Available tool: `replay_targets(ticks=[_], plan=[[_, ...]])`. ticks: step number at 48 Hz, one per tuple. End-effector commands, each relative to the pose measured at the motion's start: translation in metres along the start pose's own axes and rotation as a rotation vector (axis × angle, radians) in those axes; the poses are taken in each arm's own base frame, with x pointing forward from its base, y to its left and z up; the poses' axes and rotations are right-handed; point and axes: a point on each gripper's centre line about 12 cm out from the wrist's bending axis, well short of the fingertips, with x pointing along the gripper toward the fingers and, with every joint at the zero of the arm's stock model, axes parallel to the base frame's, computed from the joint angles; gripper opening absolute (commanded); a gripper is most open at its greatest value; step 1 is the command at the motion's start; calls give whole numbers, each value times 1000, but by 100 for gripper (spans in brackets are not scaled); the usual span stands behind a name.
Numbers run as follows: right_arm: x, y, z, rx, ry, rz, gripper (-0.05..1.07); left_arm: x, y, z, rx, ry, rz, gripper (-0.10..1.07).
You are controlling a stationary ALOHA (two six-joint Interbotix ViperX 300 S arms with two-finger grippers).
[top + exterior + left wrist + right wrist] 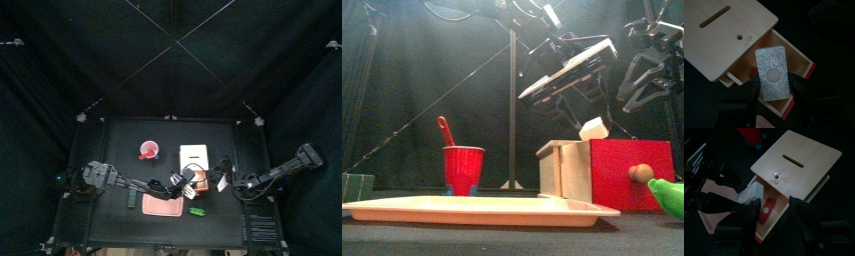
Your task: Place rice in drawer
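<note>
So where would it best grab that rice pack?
Probably by the two long edges near the raised end, coming from above. The rice is a flat, narrow pack held tilted in the left gripper above the open drawer, so its upper end stands clear of the walls.

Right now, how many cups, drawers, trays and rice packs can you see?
Cup: 1
Drawer: 1
Tray: 1
Rice pack: 1
Total: 4
</note>
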Motion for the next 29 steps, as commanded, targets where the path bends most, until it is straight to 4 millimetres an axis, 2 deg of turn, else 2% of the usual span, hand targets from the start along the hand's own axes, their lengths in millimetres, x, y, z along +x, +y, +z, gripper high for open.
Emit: replay_targets(ticks=[1, 16, 29], plan=[[-1, 2, 2, 1, -5, 5, 84, -10, -8, 17, -25, -32, -31, 78], [-1, 2, 3, 0, -7, 5, 84, -9, -7, 17, -25, -31, -28, 80], [-1, 2, 2, 1, -5, 5, 84, -7, -7, 16, -25, -30, -27, 91]])
